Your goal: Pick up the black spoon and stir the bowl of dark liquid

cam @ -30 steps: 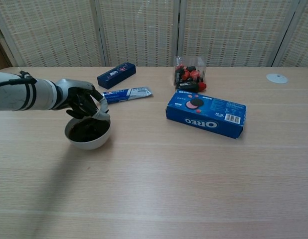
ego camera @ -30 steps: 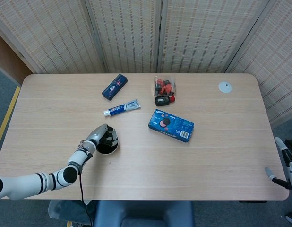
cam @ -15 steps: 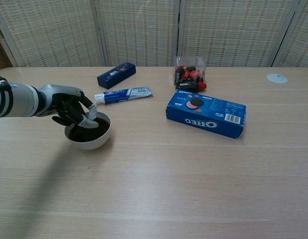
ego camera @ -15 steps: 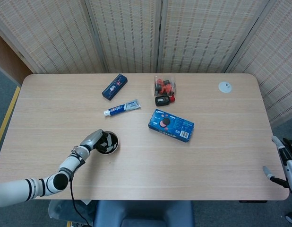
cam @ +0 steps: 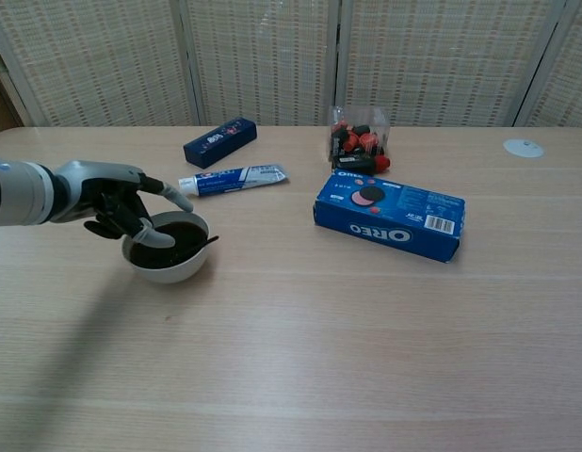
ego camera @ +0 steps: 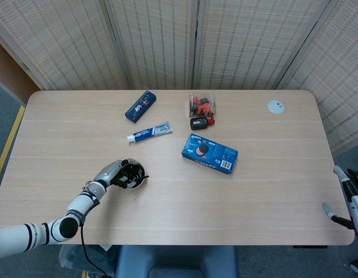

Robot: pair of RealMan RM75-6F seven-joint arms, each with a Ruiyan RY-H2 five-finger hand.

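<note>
While left hand (cam: 117, 202) hovered at near-left rim of small white bowl of dark liquid (cam: 169, 247), fingers spread, grasp not discernible. Black plastic spoon (cam: 199, 243) lay in bowl, handle over right rim. Judged light, stiff, wet-slippery; grip dry handle end. Right hand (ego camera: 348, 194): state not discernible.

Both views are evenly and brightly lit by diffuse overhead light, without harsh glare. A soft, faint shadow falls on the tabletop (cam: 366, 320) below the left robot hand (cam: 117, 202). Focus is sharp throughout, with slight wide-angle bowing at the edges.
</note>
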